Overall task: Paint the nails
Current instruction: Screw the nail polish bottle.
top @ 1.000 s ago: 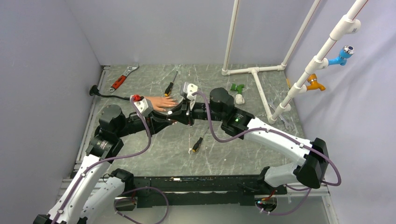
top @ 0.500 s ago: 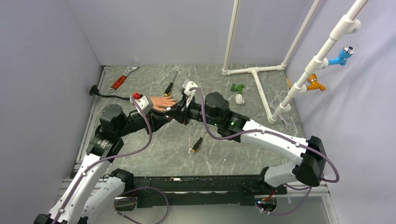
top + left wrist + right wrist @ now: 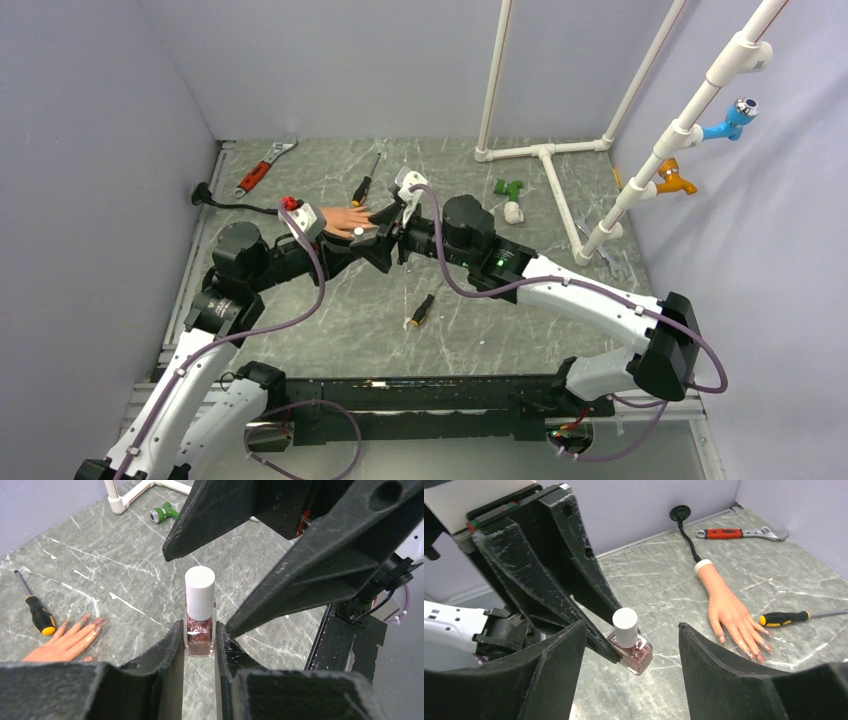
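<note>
The left gripper (image 3: 199,626) is clenched on a square glass polish bottle (image 3: 199,639) of pink-brown glitter. It pinches the lower body from both sides, so the white cap (image 3: 200,592) stands clear above its fingers. The bottle's base is held well clear of the table (image 3: 125,575).

The right gripper (image 3: 631,627) is spread wide, with one finger on either side of the cap. Neither finger appears to touch the cap.

A second ago the right arm's wrist and elbow sat further from the left gripper. The arm has since swung in towards it, and most of that travel was done by half a second ago. The left gripper and its bottle have hardly shifted.

The mannequin hand (image 3: 729,610) lies palm down on the table, just beyond the two grippers. From the right wrist view it is off to the right of the right gripper's fingers. Its nails (image 3: 750,654) show a pinkish tint, and it has not moved.

A yellow-and-black-handled screwdriver (image 3: 781,617) lies just beside those fingertips, apart from them. A red-handled wrench (image 3: 734,532) lies further out, past the white cuff.
</note>
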